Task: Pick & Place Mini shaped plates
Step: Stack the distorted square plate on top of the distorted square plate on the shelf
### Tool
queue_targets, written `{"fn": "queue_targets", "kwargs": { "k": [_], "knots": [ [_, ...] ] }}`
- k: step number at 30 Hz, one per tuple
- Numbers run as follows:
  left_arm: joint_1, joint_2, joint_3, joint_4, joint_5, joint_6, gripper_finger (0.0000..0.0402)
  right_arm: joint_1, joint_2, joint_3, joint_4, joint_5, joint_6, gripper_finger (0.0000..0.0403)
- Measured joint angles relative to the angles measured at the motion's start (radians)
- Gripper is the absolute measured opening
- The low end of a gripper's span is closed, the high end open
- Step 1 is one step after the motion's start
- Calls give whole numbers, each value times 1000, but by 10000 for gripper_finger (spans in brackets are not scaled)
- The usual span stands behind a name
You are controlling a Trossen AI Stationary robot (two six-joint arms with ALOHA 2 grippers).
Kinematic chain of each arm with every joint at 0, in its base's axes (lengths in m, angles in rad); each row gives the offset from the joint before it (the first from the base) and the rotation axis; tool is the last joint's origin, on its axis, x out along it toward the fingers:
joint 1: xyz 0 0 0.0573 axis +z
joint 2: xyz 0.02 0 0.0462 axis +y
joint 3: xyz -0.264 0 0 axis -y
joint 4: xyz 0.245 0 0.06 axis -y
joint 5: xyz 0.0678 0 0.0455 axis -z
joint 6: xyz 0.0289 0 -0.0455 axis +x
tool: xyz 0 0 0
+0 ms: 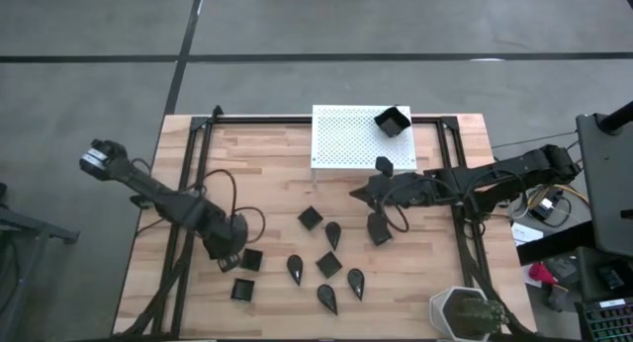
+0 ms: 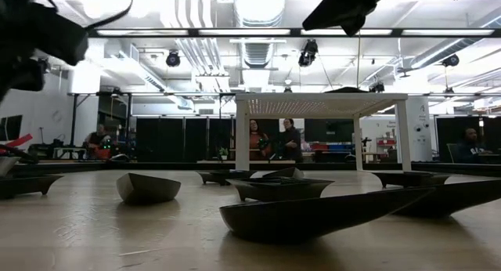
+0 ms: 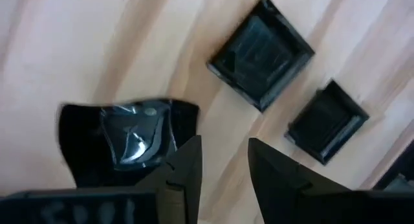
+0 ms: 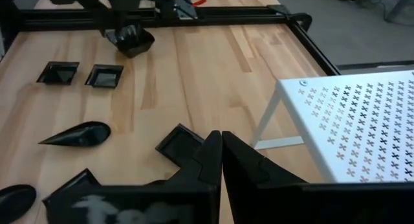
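Note:
Several small black plates, square and teardrop-shaped, lie flat on the wooden table, among them a square one [image 1: 310, 218] and a teardrop [image 1: 333, 235]. Another square plate [image 1: 393, 122] sits on the white stand [image 1: 341, 134] at its far right corner. My left gripper [image 1: 227, 251] [image 3: 223, 166] points steeply down near the table's left front, open, with bare wood between its fingers. Two square plates [image 3: 262, 52] [image 3: 326, 120] lie just beyond it. A third dark plate [image 3: 129, 140] shows blurred beside one finger. My right gripper [image 4: 221, 146] is shut and empty above the table's middle, in front of the stand. My left gripper has nothing between its fingers. The blurred dark plate's edge [image 3: 184, 123] lies right beside the outer side of one finger [image 3: 187, 172]. Whether the finger touches it, I cannot tell.
A black frame [image 1: 188, 184] runs around the tabletop. A white pot with a green plant [image 1: 465, 314] stands at the near right corner. The stand's thin legs [image 4: 265, 123] rise close to my right gripper. Bare wood lies at the far left.

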Motion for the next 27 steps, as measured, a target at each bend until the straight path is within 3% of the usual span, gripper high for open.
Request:
{"fn": "queue_targets", "kwargs": {
  "k": [10,27],
  "knots": [
    [-46,19,-65,11,-14,-124,117,0,0,0,5,0,0,8],
    [-49,21,-143,109,-8,-135,117,0,0,0,16,0,-1,8]
  ]
}}
